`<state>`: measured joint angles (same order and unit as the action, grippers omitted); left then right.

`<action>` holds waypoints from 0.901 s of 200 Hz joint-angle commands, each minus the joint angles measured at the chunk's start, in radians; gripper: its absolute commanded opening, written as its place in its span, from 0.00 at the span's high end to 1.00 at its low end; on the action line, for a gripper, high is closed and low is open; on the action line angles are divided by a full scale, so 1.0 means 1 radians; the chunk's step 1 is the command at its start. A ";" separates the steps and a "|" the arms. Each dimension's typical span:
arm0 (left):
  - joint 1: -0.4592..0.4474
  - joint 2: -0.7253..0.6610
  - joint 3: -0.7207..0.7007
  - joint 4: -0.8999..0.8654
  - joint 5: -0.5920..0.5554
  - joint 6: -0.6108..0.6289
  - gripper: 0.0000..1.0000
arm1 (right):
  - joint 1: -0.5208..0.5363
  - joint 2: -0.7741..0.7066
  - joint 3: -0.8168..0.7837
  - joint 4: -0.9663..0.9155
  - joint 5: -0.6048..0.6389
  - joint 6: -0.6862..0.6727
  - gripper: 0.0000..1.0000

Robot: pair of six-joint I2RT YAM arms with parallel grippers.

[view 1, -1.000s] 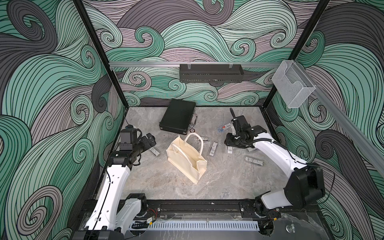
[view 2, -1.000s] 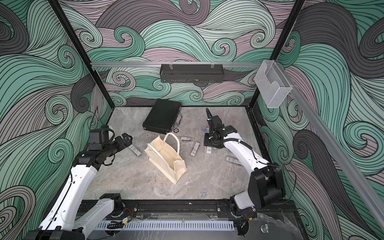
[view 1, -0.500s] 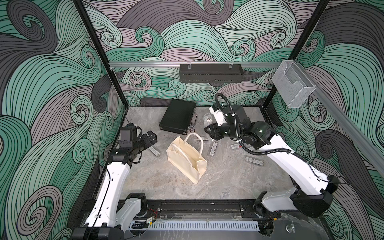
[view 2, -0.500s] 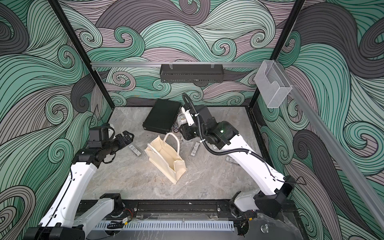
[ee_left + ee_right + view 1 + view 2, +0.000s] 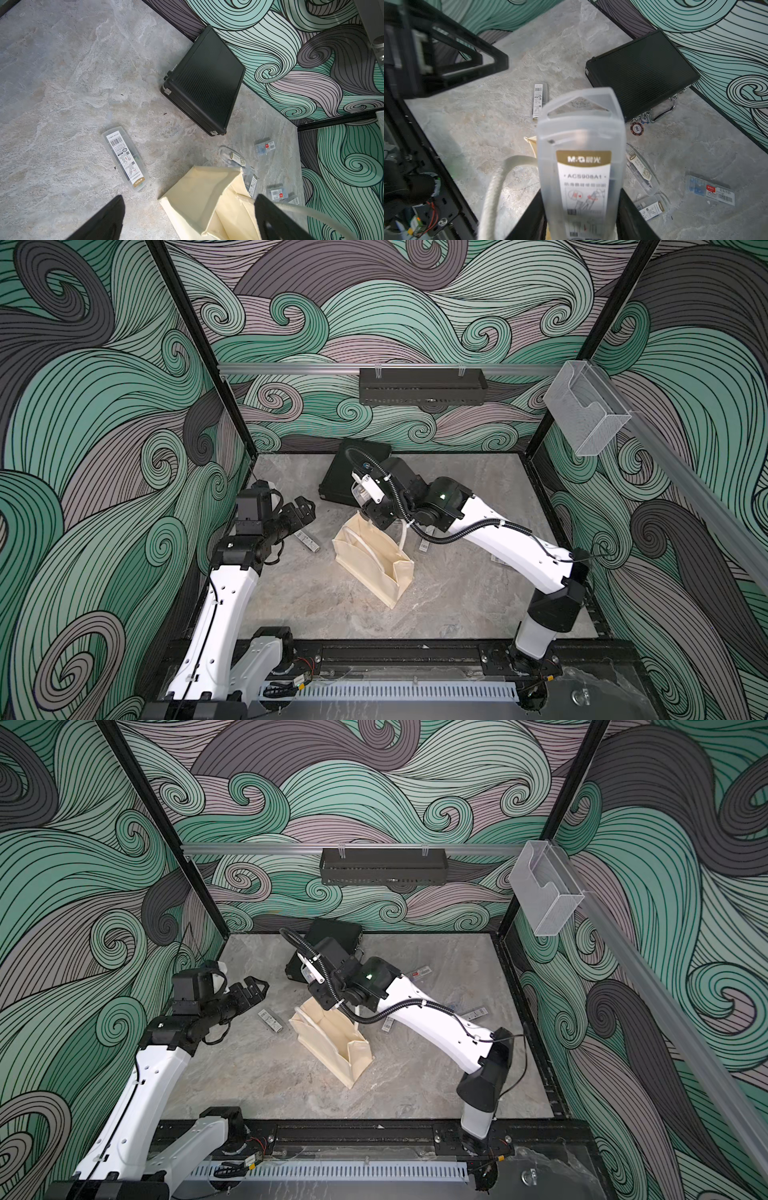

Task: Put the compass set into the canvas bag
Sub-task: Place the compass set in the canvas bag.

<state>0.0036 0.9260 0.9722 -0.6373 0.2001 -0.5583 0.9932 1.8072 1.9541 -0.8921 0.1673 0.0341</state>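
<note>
We see the right end effector clamped on the compass set, a clear plastic case gripped by one end so that its free length sticks out ahead of the fingers. Held that way, we judge, it can be slid narrow end first into the canvas bag. The bag stands open on the surface, and the case hangs over its far edge, beside a rope handle, not yet inside. The left end effector hovers empty with its jaws wide apart near the bag's other side, probably ready to steady it. A second case lies on the surface near it, and the black briefcase sits shut at the back. Against a second ago, the right arm has left the right side of the surface, where it was low among the loose cases, and swung up and across to the bag. The bag and the left arm have hardly moved.
</note>
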 commanded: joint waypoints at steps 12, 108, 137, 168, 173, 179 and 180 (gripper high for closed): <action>-0.005 -0.027 0.015 -0.018 0.007 0.018 0.02 | 0.004 0.042 0.032 -0.066 0.006 -0.028 0.59; -0.007 -0.024 -0.023 -0.007 0.004 0.023 0.02 | 0.024 0.123 -0.060 -0.111 -0.060 0.031 0.58; -0.007 -0.025 -0.032 -0.008 0.001 0.023 0.02 | 0.018 0.168 -0.043 -0.153 -0.095 0.053 0.58; -0.007 -0.025 -0.036 -0.014 -0.004 0.027 0.02 | -0.002 0.222 -0.008 -0.217 -0.116 0.088 0.57; -0.007 -0.026 -0.035 -0.014 -0.005 0.028 0.02 | -0.004 0.226 -0.007 -0.221 -0.116 0.092 0.57; -0.008 -0.027 -0.037 -0.014 -0.007 0.029 0.02 | -0.006 0.231 -0.009 -0.222 -0.117 0.095 0.57; -0.007 -0.027 -0.037 -0.014 -0.007 0.029 0.02 | -0.007 0.232 -0.009 -0.223 -0.117 0.097 0.57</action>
<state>0.0032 0.9115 0.9394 -0.6369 0.1989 -0.5495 1.0054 2.0224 1.9091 -1.0470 0.0727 0.0963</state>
